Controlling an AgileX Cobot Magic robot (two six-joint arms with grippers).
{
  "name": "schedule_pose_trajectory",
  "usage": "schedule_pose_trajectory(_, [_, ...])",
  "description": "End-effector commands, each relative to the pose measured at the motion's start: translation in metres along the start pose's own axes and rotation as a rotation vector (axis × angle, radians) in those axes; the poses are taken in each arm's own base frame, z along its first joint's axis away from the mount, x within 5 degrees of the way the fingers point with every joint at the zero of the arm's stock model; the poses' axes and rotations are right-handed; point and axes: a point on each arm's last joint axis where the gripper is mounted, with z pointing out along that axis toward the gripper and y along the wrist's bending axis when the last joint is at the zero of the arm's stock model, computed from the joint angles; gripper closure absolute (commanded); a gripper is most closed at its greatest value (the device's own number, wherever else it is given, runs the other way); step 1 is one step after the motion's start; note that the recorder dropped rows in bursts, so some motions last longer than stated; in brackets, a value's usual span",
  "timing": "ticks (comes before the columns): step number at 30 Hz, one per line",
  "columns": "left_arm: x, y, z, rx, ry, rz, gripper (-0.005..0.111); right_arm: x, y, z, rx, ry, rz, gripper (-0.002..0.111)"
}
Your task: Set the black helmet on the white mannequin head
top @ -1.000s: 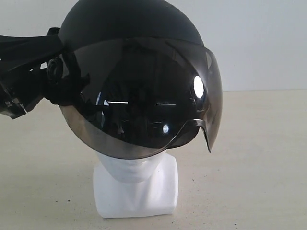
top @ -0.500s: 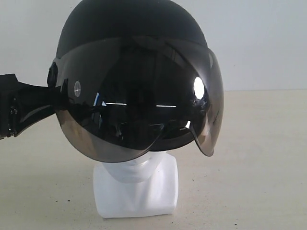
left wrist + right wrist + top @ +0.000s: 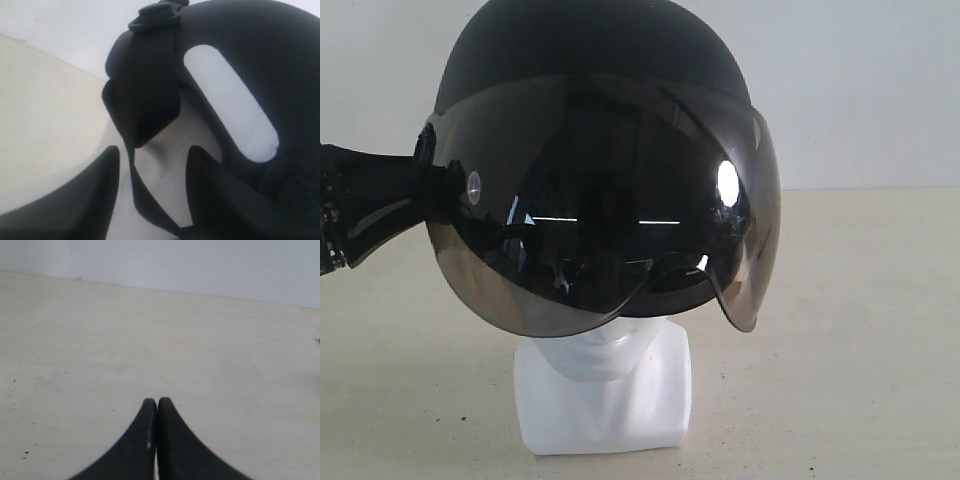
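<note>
The white mannequin head (image 3: pixel 603 390) stood on the pale table (image 3: pixel 840 340) with the black helmet (image 3: pixel 590 60) seated over it, its tinted visor (image 3: pixel 600 220) covering the face. At the helmet's left side the left gripper (image 3: pixel 154 152) held its fingers spread, a thin strap (image 3: pixel 136 192) hanging loose between them. The right gripper (image 3: pixel 157 402), fingers pressed together, hovered over the table. A white wall (image 3: pixel 860 90) rose behind.
</note>
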Motion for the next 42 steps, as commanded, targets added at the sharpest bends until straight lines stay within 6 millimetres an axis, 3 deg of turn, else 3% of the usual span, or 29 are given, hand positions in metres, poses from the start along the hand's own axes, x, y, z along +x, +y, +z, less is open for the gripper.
schedule_pose_trajectory(1, [-0.001, -0.005, -0.002, 0.04, -0.015, -0.011, 0.065, -0.001, 0.0, 0.0, 0.005, -0.012, -0.001, 0.108])
schedule_pose_trajectory(6, [-0.004, -0.003, -0.004, 0.031, -0.033, -0.015, 0.063, -0.001, 0.0, 0.0, 0.005, -0.012, -0.001, 0.108])
schedule_pose_trajectory(13, [-0.009, 0.005, -0.009, -0.017, -0.062, -0.029, 0.026, 0.0, 0.0, 0.0, 0.005, -0.005, -0.001, 0.108])
schedule_pose_trajectory(23, [-0.008, 0.002, -0.011, 0.024, -0.034, -0.076, 0.026, 0.0, 0.0, 0.0, 0.005, -0.005, -0.001, 0.108])
schedule_pose_trajectory(42, [-0.025, 0.01, -0.037, 0.058, -0.113, -0.105, 0.026, 0.0, 0.0, 0.0, 0.005, -0.005, -0.001, 0.108])
